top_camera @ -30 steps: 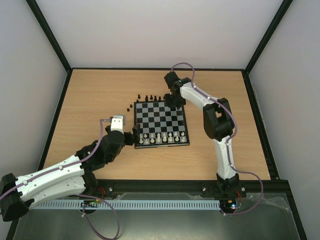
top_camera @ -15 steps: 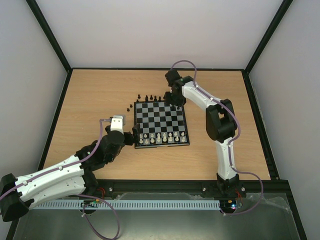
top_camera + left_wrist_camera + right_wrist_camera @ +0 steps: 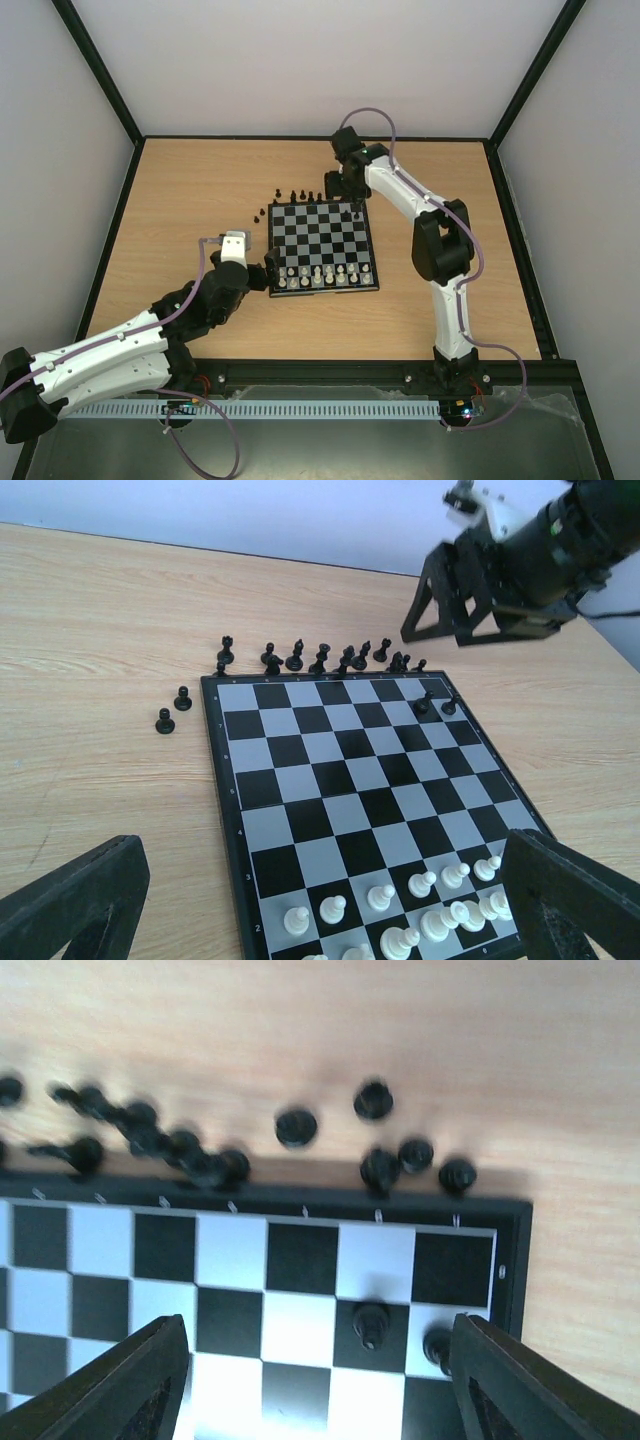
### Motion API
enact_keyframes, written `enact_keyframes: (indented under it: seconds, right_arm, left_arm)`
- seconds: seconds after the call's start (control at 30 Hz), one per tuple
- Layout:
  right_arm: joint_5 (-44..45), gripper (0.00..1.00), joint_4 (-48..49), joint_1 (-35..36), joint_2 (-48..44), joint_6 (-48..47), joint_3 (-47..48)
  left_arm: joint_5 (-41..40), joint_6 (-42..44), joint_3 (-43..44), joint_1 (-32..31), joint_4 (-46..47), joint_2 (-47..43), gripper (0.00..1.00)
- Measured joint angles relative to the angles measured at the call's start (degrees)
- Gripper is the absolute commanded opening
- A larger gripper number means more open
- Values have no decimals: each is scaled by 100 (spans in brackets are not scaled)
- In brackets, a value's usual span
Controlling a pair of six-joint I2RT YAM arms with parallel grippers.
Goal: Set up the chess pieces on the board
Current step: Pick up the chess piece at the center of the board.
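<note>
1. My right pincer has risen from the far right corner of the board and drawn back toward its far edge. Its jaws have swung apart, and nothing sits between them now.
2. Below it a black piece stands upright on a dark square in the second row from the far edge. Another black piece stands on the next square toward the right border. I judge I have just let one of them go, though I cannot tell which.
3. For the task this means the black side is barely begun. The white pieces already fill two rows at the near edge.
4. The loose black pieces crowd the table just beyond the board's far edge. Two stray black pieces stand apart off the far left corner.
5. My left pincer waits at the board's near left corner, jaws wide and empty.
6. The loose cluster is tight, with several pieces touching or nearly so. I judge that reaching for one risks toppling its neighbours, and the two placed pieces stand close under my way back.
</note>
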Motion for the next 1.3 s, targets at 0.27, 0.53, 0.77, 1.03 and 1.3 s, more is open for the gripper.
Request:
enact_keyframes:
  seconds: [0.27,0.53,0.77,1.03,1.3]
  right_arm:
    - [153,67,-15,-55,256,7,1038]
    - [254,54,-61,-184,852,9,1580]
    - [240,43,-103,-260,1139,-2,1650]
    - [190,33,-125,-267,1375,-42,1672]
    - [164,30,-149,-267,1534,-90,1676]
  left_arm:
    - [-9,-2,0,2,-28,-55,99]
    - [-44,-2,0,0,-35,-90,99]
    - [-46,-2,0,2,-50,-90,99]
    - [-52,-2,0,2,-57,-55,99]
    - [-92,-2,0,0,-72,7,99]
